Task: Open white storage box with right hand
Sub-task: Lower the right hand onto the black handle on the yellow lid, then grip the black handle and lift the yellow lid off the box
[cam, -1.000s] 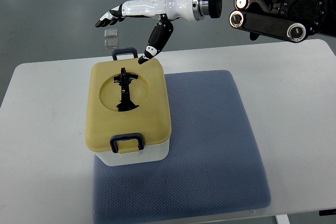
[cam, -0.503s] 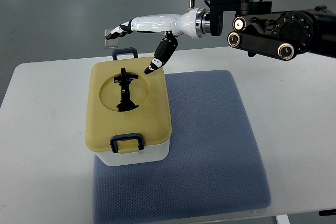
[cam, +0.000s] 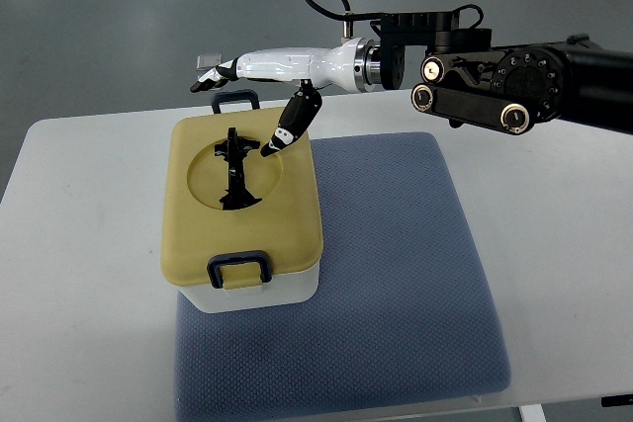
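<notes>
While the white storage box (cam: 259, 289) sits lid-closed on the blue mat (cam: 396, 274), my right hand (cam: 259, 74) hovers above its far end, fingers extended, grasping nothing.

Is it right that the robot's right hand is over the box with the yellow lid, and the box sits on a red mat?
Not quite. The top view shows the right hand over the box with the yellow lid, but the mat is blue-grey, not red.
</notes>
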Controlling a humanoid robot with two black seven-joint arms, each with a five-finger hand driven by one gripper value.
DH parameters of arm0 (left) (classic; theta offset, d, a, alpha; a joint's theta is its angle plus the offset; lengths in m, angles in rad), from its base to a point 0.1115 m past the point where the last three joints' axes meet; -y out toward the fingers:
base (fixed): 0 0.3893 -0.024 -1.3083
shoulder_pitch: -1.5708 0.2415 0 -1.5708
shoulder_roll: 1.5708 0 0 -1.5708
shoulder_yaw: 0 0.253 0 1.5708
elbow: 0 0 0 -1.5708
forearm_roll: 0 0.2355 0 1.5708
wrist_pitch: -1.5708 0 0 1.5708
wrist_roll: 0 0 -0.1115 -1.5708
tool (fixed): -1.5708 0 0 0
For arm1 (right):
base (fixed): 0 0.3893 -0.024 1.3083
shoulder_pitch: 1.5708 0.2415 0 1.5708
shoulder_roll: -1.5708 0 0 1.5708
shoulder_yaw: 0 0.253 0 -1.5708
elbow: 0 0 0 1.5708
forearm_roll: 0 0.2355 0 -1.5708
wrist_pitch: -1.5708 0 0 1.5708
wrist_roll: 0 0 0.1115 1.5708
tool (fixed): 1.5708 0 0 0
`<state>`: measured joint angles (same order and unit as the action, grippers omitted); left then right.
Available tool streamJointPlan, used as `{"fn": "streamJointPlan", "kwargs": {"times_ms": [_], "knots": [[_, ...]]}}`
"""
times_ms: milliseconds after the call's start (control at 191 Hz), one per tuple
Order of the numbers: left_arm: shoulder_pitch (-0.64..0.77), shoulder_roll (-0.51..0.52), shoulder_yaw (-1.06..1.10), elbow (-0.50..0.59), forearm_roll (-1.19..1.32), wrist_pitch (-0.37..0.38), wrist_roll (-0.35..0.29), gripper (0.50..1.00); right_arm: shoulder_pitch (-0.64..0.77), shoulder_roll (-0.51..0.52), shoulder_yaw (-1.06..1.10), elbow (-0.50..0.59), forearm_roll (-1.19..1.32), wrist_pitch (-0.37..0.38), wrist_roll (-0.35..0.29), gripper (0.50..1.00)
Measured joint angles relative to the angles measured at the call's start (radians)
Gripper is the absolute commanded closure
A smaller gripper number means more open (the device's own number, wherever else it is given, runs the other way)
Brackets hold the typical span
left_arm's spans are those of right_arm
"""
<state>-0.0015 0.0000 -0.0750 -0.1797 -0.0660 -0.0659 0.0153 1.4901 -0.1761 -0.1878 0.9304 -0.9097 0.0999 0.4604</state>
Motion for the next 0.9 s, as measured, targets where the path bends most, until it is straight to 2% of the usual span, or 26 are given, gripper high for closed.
{"fn": "streamJointPlan", "kwargs": {"times_ms": [288,424,545,576,581,586,592,602,613,618,665,670,675,681,686,691,901], "knots": [[0.0,0.0,0.001,0.0,0.0,0.0,0.0,0.5,-0.027,0.053,0.003,-0.031,0.0,-0.026,0.006,0.572],[0.0,0.0,0.001,-0.001,0.0,0.0,0.0,0.5,-0.041,0.079,0.004,-0.047,0.005,-0.075,0.006,0.601],[0.0,0.0,0.001,0.0,0.0,0.0,0.0,0.5,-0.054,0.093,0.004,-0.05,0.012,-0.093,0.009,0.709],[0.0,0.0,0.001,0.0,0.0,0.0,0.0,0.5,-0.055,0.096,0.004,-0.051,0.013,-0.094,0.011,0.767],[0.0,0.0,0.001,0.0,0.0,0.0,0.0,0.5,-0.056,0.096,0.004,-0.051,0.014,-0.094,0.013,0.793],[0.0,0.0,0.001,0.0,0.0,0.0,0.0,0.5,-0.056,0.097,0.004,-0.051,0.014,-0.094,0.013,0.793],[0.0,0.0,0.001,0.0,0.0,0.0,0.0,0.5,-0.056,0.097,0.004,-0.051,0.014,-0.094,0.014,0.819],[0.0,0.0,0.001,0.0,0.0,0.0,0.0,0.5,-0.057,0.098,0.004,-0.051,0.014,-0.094,0.016,0.84],[0.0,0.0,0.001,0.0,0.0,0.0,0.0,0.5,-0.057,0.098,0.004,-0.051,0.014,-0.095,0.017,0.84],[0.0,0.0,0.001,0.0,0.0,0.0,0.0,0.5,-0.057,0.099,0.004,-0.051,0.014,-0.095,0.018,0.86],[0.0,0.0,0.001,0.001,0.0,0.0,0.0,0.5,-0.058,0.101,0.004,-0.051,0.014,-0.095,0.025,0.916],[0.0,0.0,0.001,0.001,0.0,0.0,0.0,0.5,-0.058,0.101,0.004,-0.051,0.014,-0.095,0.026,0.942],[0.0,0.0,0.001,0.001,0.0,0.0,0.0,0.5,-0.058,0.101,0.004,-0.051,0.014,-0.095,0.027,0.942],[0.0,0.0,0.001,0.001,0.0,0.0,0.0,0.5,-0.058,0.101,0.004,-0.051,0.014,-0.095,0.027,0.979],[0.0,0.0,0.001,0.001,0.0,0.0,0.0,0.5,-0.058,0.101,0.004,-0.051,0.014,-0.095,0.028,0.979],[0.0,0.0,0.001,0.001,0.0,0.0,0.0,0.5,-0.058,0.102,0.004,-0.051,0.014,-0.095,0.029,1.0],[0.0,0.0,0.001,0.001,0.0,0.0,0.0,0.5,-0.059,0.1,0.002,-0.051,0.015,-0.106,0.032,1.0]]}}
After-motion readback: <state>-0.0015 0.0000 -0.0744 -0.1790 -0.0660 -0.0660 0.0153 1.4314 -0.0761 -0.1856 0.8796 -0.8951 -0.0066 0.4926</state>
